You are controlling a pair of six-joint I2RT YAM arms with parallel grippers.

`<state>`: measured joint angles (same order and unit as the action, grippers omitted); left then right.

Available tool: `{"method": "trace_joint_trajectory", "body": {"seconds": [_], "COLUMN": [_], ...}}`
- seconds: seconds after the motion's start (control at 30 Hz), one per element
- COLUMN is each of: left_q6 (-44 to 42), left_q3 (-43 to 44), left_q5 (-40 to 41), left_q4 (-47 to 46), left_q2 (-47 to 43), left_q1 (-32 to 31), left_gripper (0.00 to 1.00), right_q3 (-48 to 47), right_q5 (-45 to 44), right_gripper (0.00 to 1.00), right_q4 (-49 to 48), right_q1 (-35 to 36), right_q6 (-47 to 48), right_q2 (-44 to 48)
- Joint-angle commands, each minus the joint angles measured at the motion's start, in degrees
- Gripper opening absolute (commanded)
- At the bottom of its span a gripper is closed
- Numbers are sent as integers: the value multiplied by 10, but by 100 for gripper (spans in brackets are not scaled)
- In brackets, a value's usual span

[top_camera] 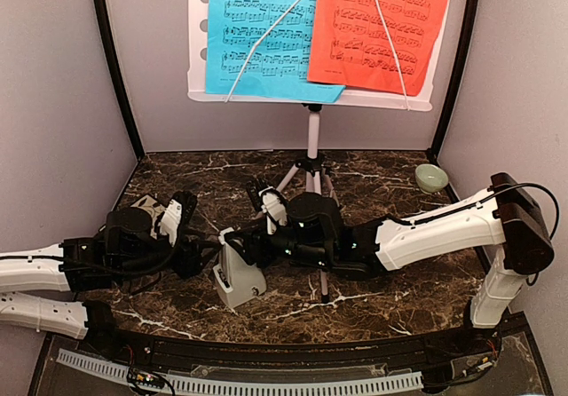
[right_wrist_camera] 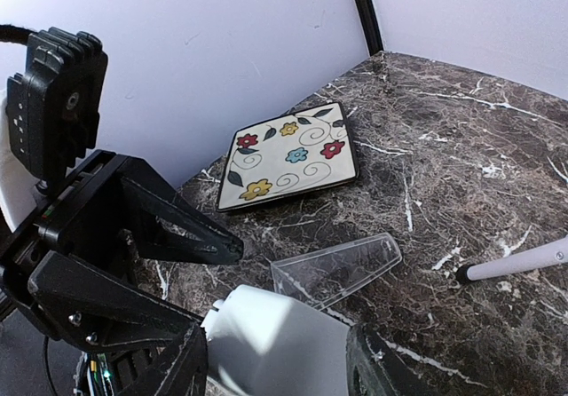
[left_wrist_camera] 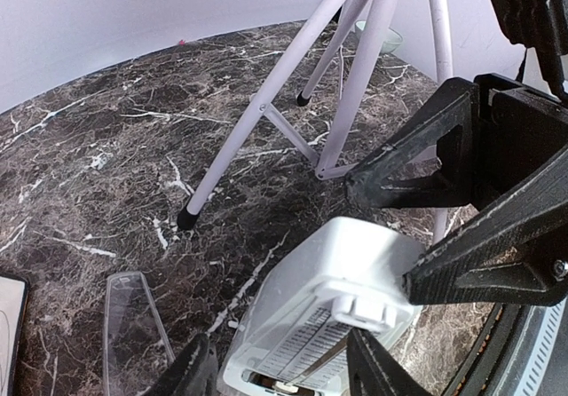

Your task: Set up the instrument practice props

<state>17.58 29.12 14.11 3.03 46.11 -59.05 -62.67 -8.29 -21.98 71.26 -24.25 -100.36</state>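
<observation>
Standing on the dark table (top_camera: 399,289) before the white music stand (top_camera: 312,134), small grey metronome (top_camera: 238,276), right gripper (right_wrist_camera: 275,356) pinching its sides, left gripper (left_wrist_camera: 282,365) half open around it, cannot tell if it holds.

The left arm (top_camera: 44,267) lies low, coming in from 9 o'clock with its wrist pointing toward 3 o'clock. The right arm (top_camera: 444,227) stands up from its base at 4 o'clock, bends at the top, and stretches its forearm toward 9 o'clock. The two wrists meet nose to nose near the middle. The right claw (right_wrist_camera: 277,365) is clamped on the metronome (top_camera: 238,276). The left claw (left_wrist_camera: 280,369) straddles its other end, fingers close against it; whether they press cannot be told.
</observation>
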Motion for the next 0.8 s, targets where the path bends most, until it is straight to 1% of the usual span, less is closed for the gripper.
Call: {"method": "trace_joint_trajectory", "body": {"seconds": [0.0, 0.1, 0.3, 0.4, 0.53, 0.67, 0.77], "left_q6": [-4, -12, -25, -27, -41, -53, -43], "left_q3": [16, 17, 15, 12, 14, 10, 6], "left_q5": [4, -11, -82, -88, -62, 5, 44], "left_q4": [-13, -17, -42, -43, 3, 68, 95], "left_q2": [3, 7, 33, 21, -23, -99, -121], "left_q1": [0, 0, 0, 0, 0, 1, 1], "left_gripper": [52, 51, 51, 50, 51, 52, 54], "right_q3": [28, 29, 30, 30, 32, 35, 35], "right_q5": [-20, -21, -22, -23, -24, -25, -24], "right_gripper": [54, 54, 54, 54, 54, 54, 54], "right_q4": [170, 170, 169, 170, 171, 173, 172], "right_q1": [2, 2, 1, 2, 2, 1, 1], "right_q6": [20, 21, 20, 20, 20, 21, 21], "right_q2": [-47, -46, -46, -45, -42, -40, -40]}}
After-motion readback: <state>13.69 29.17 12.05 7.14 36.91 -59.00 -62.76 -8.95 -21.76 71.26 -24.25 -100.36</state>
